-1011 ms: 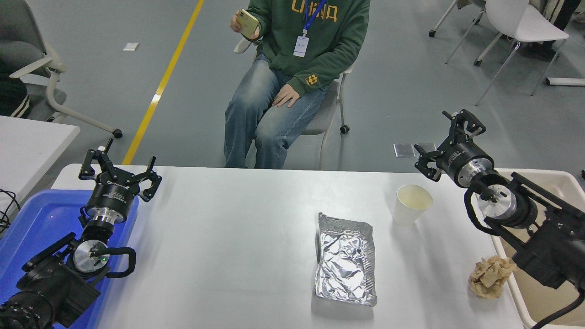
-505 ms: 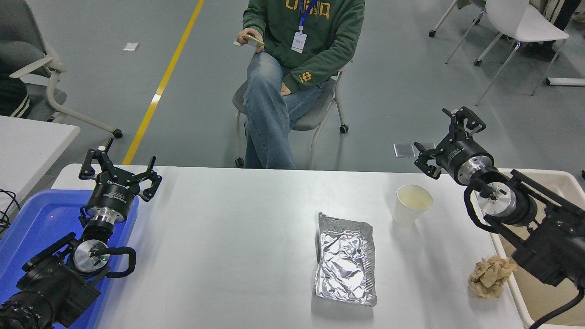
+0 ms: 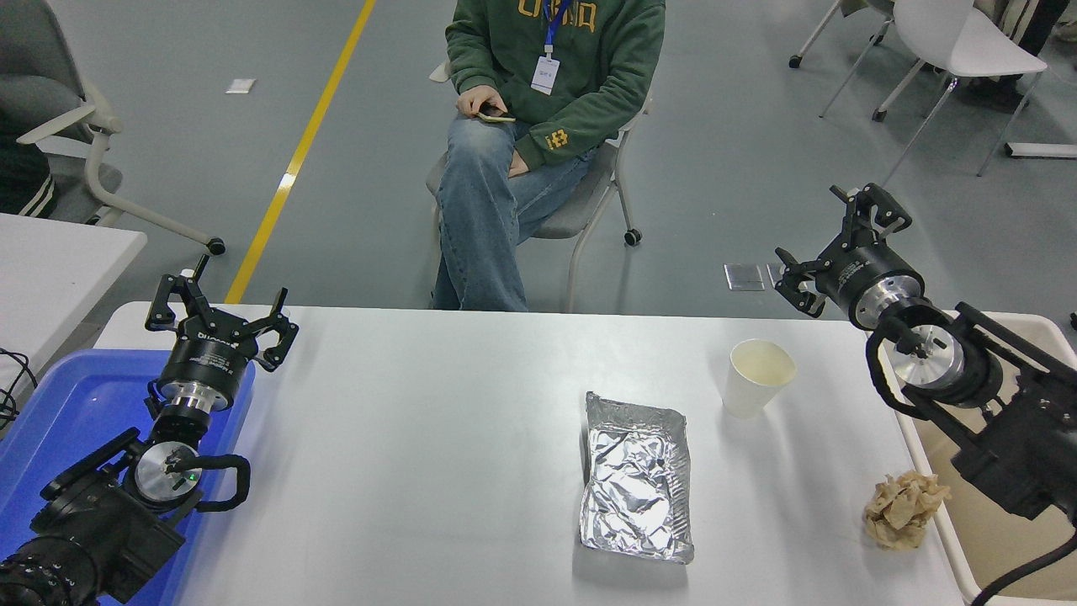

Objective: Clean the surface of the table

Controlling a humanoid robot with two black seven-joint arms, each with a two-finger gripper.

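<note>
The table surface [image 3: 421, 438] is a wide matte white top. On it lie a crumpled silver foil tray [image 3: 637, 490] right of centre, a white paper cup [image 3: 757, 377] standing upright behind it, and a crumpled brown paper ball [image 3: 902, 509] near the right edge. My right gripper [image 3: 841, 240] is open and empty, raised beyond the table's far right corner, up and to the right of the cup. My left gripper [image 3: 220, 310] is open and empty, parked at the lower left over the tray's far edge.
A blue plastic tray [image 3: 76, 412] sits at the table's left end. A beige bin [image 3: 1010, 522] stands at the right edge. A person in a green hoodie sits on a chair [image 3: 580, 202] beyond the far side. A smaller white table [image 3: 50, 261] stands at the left.
My right gripper has moved up and slightly right, away from the cup. The person lowered the phone to the lap and crossed the legs. The left arm has not moved.
</note>
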